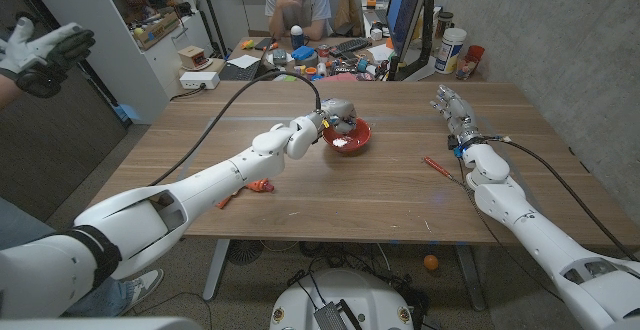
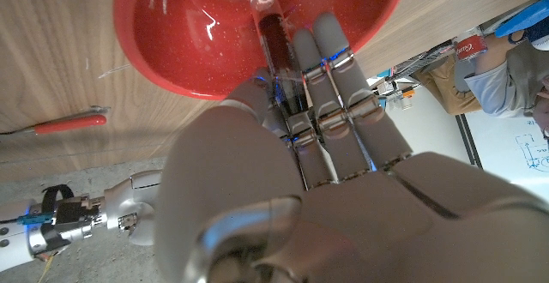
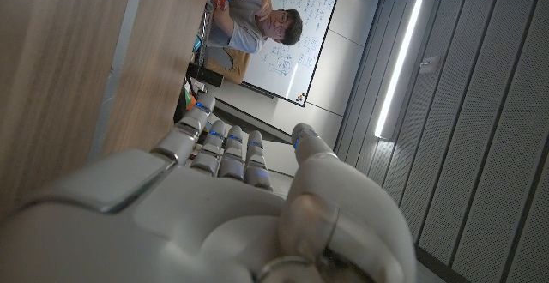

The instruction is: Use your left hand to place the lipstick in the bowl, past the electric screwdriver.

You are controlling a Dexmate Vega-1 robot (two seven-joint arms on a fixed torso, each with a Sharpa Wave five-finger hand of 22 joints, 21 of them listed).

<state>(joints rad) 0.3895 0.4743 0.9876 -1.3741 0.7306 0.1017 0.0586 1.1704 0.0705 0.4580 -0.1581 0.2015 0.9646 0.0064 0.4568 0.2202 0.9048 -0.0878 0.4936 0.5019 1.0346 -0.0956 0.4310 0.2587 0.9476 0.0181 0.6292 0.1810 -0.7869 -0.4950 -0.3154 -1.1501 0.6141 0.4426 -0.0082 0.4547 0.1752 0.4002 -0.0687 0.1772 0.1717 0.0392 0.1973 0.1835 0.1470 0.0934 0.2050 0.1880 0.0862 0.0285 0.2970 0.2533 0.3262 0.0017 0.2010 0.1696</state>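
Your left hand (image 1: 335, 120) is positioned over the glossy red round bowl (image 1: 357, 142), pinching the dark red lipstick in its clear tube (image 2: 273, 34) between its fingers, the tube's tip inside the bowl. Your right hand (image 1: 452, 105) is at the table's far right, holding nothing, fingers extended. A slim red-handled screwdriver (image 1: 437, 166) lies on the wooden table (image 1: 400, 185) near your right arm.
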